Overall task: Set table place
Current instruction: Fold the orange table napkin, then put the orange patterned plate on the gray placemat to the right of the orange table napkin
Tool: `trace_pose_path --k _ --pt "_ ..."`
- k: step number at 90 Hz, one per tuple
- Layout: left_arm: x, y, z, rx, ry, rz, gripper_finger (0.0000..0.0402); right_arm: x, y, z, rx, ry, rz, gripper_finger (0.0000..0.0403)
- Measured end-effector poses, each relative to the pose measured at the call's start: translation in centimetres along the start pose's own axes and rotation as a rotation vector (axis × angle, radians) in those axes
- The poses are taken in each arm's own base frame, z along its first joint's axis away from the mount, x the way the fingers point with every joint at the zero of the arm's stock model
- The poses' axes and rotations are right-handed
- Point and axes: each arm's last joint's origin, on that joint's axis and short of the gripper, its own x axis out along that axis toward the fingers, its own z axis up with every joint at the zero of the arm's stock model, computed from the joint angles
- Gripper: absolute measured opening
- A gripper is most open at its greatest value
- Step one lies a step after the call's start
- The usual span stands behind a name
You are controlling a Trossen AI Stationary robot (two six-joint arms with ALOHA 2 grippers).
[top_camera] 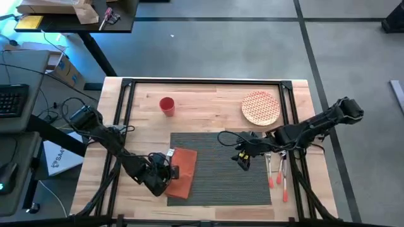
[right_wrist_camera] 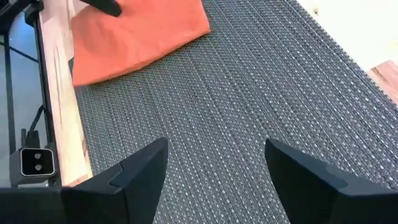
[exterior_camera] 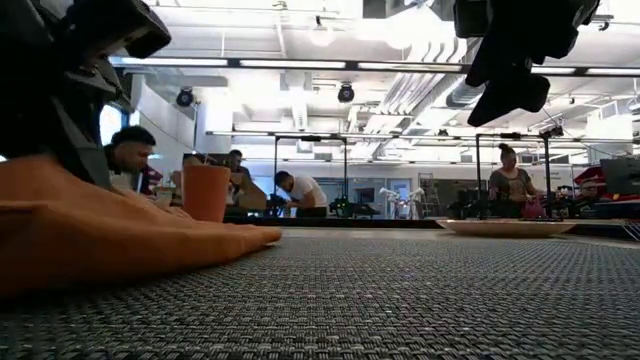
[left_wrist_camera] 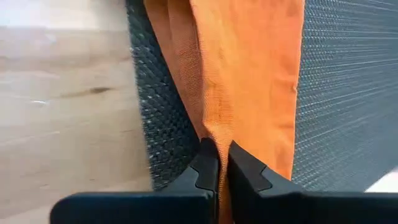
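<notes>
High view: table place [top_camera: 233,167] flat on table [top_camera: 208,101], long axis across it, between both arms. Rust-orange napkin [top_camera: 182,171] on its left end, pinched along a fold by left gripper [left_wrist_camera: 216,171], fingers clamped on cloth at the mat's left edge. Right gripper [top_camera: 243,159] above the mat's right half, fingers spread and empty; plate [top_camera: 261,108], cup [top_camera: 166,105], utensils [top_camera: 278,173] off the mat, so likely placed next, plate and utensils nearer the right arm.

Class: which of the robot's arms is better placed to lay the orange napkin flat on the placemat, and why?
Left. Its hand is shut on the napkin at the placemat's left edge; the right hand hangs open, apart from it.
</notes>
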Motion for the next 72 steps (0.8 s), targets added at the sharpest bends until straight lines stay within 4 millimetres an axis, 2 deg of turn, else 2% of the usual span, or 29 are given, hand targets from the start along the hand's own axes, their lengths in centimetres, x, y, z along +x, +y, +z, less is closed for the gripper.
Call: trace_pose_path --k 14,29,47,58,72 --pt "-0.3 -0.4 0.0 0.027 -0.001 -0.013 0.001 0.1 -0.5 0.5 0.098 0.007 -0.002 0.0252" --pt "-0.3 -0.4 -0.2 0.036 0.037 0.001 0.0065 0.3 -1.5 1.4 0.132 0.042 0.018 0.0252" --pt "-1.2 0.0 -0.3 0.101 0.227 0.121 0.0117 0.4 -2.7 2.1 0.161 0.075 0.003 0.0252" --pt "-2.9 -0.6 0.3 0.124 0.268 0.059 0.012 -0.1 -5.5 1.6 0.418 0.229 -0.153 0.0249" --pt "-5.1 -1.8 2.3 0.145 0.195 -0.094 0.0112 -1.3 -9.3 1.8 0.451 0.362 -0.311 0.024"
